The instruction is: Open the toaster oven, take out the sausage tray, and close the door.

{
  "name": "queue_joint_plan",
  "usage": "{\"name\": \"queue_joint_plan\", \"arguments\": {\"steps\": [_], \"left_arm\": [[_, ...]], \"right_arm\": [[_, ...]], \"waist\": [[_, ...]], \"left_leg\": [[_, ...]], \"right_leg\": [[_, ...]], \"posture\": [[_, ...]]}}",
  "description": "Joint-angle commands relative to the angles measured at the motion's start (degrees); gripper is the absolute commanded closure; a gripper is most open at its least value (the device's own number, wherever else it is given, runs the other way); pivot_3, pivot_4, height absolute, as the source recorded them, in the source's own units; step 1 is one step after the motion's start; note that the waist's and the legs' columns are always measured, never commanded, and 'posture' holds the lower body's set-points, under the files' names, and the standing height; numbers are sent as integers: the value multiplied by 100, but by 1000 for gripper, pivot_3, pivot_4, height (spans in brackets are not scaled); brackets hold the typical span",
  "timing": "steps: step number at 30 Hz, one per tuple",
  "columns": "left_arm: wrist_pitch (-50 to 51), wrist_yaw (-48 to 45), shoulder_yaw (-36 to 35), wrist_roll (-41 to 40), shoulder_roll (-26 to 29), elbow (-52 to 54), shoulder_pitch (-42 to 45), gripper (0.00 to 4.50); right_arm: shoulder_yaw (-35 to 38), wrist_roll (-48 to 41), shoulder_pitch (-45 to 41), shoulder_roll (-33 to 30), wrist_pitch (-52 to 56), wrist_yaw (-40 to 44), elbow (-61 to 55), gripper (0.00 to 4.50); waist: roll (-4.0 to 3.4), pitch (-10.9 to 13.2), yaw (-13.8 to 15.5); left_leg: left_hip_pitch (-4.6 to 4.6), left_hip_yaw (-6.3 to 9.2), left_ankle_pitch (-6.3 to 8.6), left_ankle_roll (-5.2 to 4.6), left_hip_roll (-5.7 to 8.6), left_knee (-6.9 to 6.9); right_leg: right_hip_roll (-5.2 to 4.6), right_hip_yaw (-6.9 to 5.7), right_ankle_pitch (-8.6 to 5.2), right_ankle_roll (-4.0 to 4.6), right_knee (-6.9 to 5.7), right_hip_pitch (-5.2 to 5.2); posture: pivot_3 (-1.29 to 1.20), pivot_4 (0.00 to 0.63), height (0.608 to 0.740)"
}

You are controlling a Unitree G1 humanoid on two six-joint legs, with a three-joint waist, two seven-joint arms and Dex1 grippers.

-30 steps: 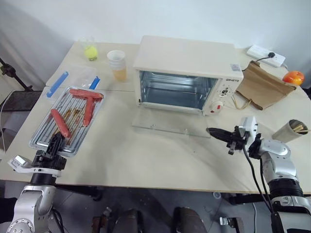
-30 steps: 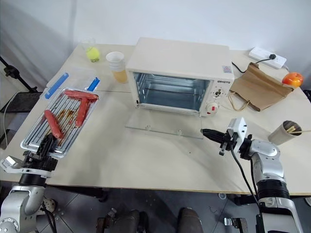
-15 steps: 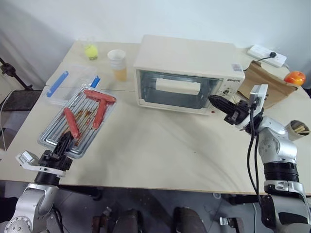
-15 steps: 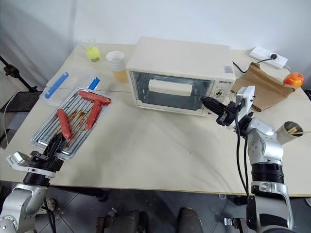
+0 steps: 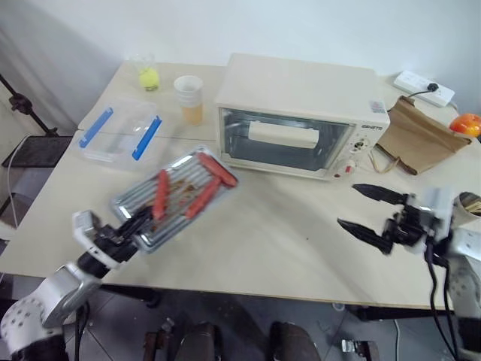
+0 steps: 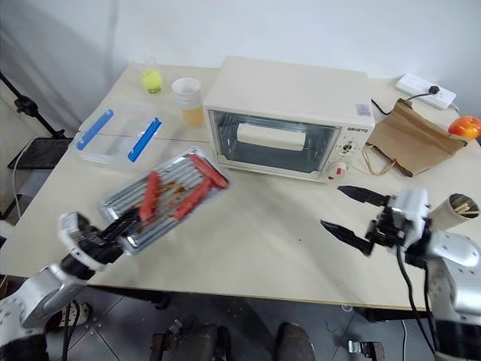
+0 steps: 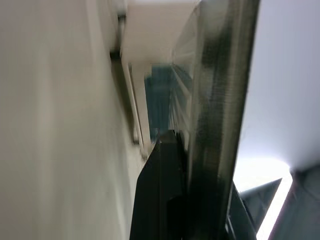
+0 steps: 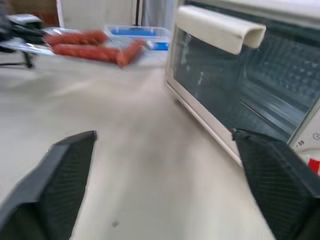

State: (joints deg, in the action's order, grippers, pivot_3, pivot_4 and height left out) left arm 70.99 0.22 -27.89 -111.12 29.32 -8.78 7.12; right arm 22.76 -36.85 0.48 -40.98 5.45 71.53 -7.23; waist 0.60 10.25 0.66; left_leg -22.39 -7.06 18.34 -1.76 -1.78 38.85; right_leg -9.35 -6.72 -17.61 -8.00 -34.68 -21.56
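Observation:
The cream-white toaster oven (image 5: 301, 113) stands at the back of the table, its glass door (image 5: 289, 143) shut and the cream bar handle (image 8: 220, 27) upright. The shiny sausage tray (image 5: 176, 197) with three reddish sausages hangs tilted above the table in front of the oven's left side. My left gripper (image 5: 137, 222) is shut on the tray's near edge, and its black finger (image 7: 160, 190) lies against the metal rim. My right gripper (image 5: 347, 205) is open and empty, low over the table in front of the oven's control panel, apart from the door.
A clear plastic box with blue clips (image 5: 120, 129) lies at the left. Stacked paper cups (image 5: 189, 98) and a glass (image 5: 146, 74) stand behind it. A brown paper bag (image 5: 417, 135), a power strip (image 5: 425, 86) and an orange fruit (image 5: 470, 124) sit right of the oven.
The door went from lying open to shut. My right gripper then drew back from the oven and opened. My left gripper carried the tray towards the table's middle.

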Motion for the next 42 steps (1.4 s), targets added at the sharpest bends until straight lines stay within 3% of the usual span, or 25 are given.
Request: {"name": "queue_joint_plan", "arguments": {"steps": [1, 8, 16, 27, 39, 42], "left_arm": [[174, -272, 428, -56, 182, -193, 250, 4500], [614, -865, 1561, 1207, 9, -833, 1447, 4500], [776, -1659, 2333, 2991, -470, -1536, 2437, 4500], [1021, -2170, 2558, 4792, -1109, -2091, 3093, 4500], [1231, -2559, 2680, 6000, -1332, -2389, 3356, 4500], [1101, -2785, 2859, 6209, -1346, -2205, 3332, 3876]], "right_arm": [[383, -212, 212, -173, 14, 66, -282, 82], [889, -251, 860, -183, 35, -45, -564, 82], [1397, -282, 1508, -195, 31, -54, -729, 82], [1809, -361, 2090, -103, -71, 8, -838, 82], [1914, -458, 2255, -92, -174, 71, -757, 82], [1882, -457, 2269, -87, -186, 84, -728, 0]], "waist": [[0, 0, -5], [-4, -1, 88], [-23, -12, 250], [-90, -52, 418], [-138, -81, 417], [-139, -82, 416]], "left_leg": [[1, -1, 0, 0, 0, 0], [3, -9, -4, 2, -1, -1], [1, -8, -4, 1, 15, 0], [6, 1, 4, 6, 35, 3], [35, 20, 18, 0, 51, 3], [39, 21, 20, -2, 52, 2]], "right_leg": [[0, 1, 0, 0, 0, 1], [2, 1, 0, 0, 4, 0], [-1, 6, 3, -5, 21, 8], [-23, 13, 14, -25, 73, 37], [-42, 8, 20, -36, 93, 87], [-44, 7, 20, -37, 93, 90]], "posture": [[0, 150, 740], [0, 150, 740], [0, 150, 740], [0, 150, 740], [0, 150, 740], [0, 150, 740]]}}
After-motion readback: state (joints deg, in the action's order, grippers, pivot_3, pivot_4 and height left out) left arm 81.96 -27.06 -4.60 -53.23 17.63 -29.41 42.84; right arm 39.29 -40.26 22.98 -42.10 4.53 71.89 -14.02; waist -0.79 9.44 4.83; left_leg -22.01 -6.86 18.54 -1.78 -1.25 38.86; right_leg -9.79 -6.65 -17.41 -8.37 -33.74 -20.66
